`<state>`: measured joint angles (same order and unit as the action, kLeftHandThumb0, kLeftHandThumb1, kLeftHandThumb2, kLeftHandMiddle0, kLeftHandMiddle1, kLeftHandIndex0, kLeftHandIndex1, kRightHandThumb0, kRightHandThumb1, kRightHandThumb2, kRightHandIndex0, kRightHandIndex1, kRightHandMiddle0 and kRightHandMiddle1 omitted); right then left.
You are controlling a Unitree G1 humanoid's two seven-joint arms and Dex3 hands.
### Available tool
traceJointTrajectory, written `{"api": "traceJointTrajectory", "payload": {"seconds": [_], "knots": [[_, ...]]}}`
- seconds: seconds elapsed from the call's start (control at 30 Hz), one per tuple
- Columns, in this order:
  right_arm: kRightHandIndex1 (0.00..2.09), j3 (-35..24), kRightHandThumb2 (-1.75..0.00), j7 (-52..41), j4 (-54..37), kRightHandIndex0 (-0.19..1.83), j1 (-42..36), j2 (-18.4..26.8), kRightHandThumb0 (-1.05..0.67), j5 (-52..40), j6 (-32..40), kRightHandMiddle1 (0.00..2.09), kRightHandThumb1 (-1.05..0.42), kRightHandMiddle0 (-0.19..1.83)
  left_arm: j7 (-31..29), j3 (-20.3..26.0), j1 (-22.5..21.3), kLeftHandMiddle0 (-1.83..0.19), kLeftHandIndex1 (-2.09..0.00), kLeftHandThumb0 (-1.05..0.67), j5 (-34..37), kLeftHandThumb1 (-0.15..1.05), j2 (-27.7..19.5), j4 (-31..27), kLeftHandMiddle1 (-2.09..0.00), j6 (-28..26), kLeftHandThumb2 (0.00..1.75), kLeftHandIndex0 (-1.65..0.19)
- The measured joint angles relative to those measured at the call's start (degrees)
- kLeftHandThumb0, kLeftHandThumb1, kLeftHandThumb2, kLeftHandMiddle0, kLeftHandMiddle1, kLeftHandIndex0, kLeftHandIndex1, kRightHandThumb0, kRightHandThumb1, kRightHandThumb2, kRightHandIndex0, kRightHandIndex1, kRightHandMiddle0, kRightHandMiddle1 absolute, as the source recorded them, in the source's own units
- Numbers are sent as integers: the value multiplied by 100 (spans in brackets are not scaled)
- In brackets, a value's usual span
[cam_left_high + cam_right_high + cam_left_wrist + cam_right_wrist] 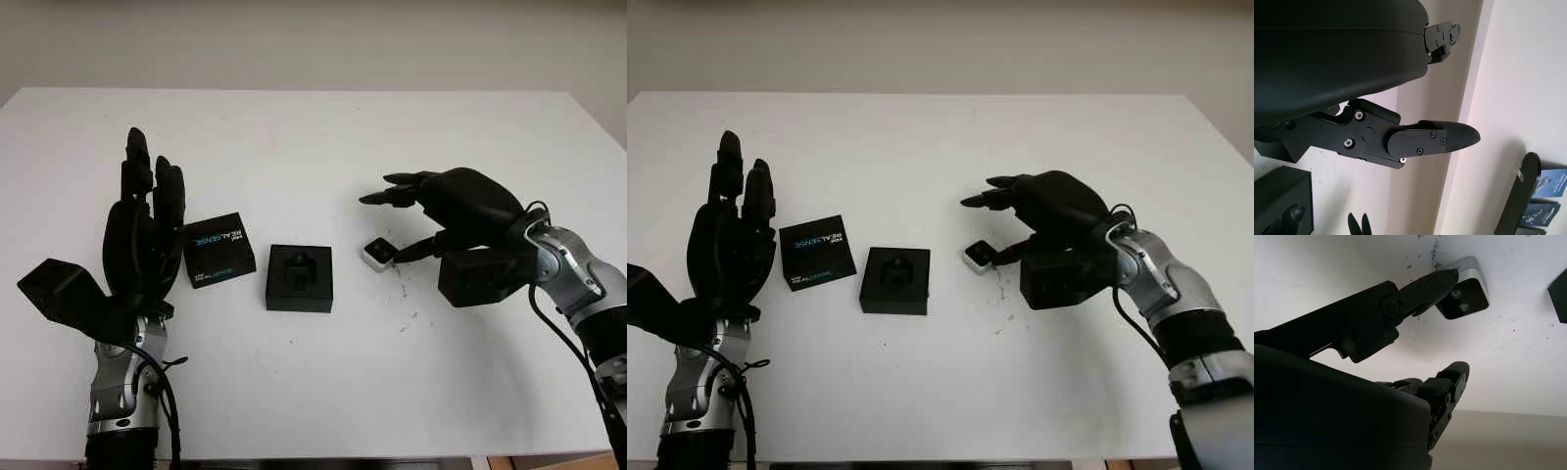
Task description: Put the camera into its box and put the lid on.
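White surface [313, 127] runs across the whole frame, pale wall behind it at the top. Camera [378, 254] is a small silver-and-black block lying on the surface right of centre, near some dark specks. Right hand [431, 211] comes in from the lower right and sits over it: one lower finger's tip touches the camera's right edge (right wrist view shows the same contact on the camera [1463, 290]), while the other fingers [392, 188] reach out above it and off it. So it is uncurled, touching but not gripping. Box [299, 277] is black, open-topped, at centre, just left of the camera with a gap between them; its moulded insert is visible and nothing lies in it. Lid [219, 250], black with light lettering, lies flat on the surface just left of the box, rotated a bit, not touching it. Left hand [145, 230] is at lower left, upright with fingers pointing toward the top of the frame, uncurled and holding nothing, just left of the lid.
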<state>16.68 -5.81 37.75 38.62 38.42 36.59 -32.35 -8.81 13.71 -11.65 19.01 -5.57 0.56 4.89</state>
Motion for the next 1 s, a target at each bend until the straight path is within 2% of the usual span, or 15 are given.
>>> {"api": "traceJointTrajectory", "payload": {"seconds": [0.47,1.0], "knots": [[3,2,-5,-486,150,26,0,-45,-59,-283,76,19,-83,52,18,-1,2,13,-6,-55,-4,105,1,0,-6,-1,39,16],[8,3,-5,55,608,35,3,-173,-50,-339,-120,33,-82,67,26,-18,9,14,-5,-55,-23,105,4,-1,-5,0,41,17]]}}
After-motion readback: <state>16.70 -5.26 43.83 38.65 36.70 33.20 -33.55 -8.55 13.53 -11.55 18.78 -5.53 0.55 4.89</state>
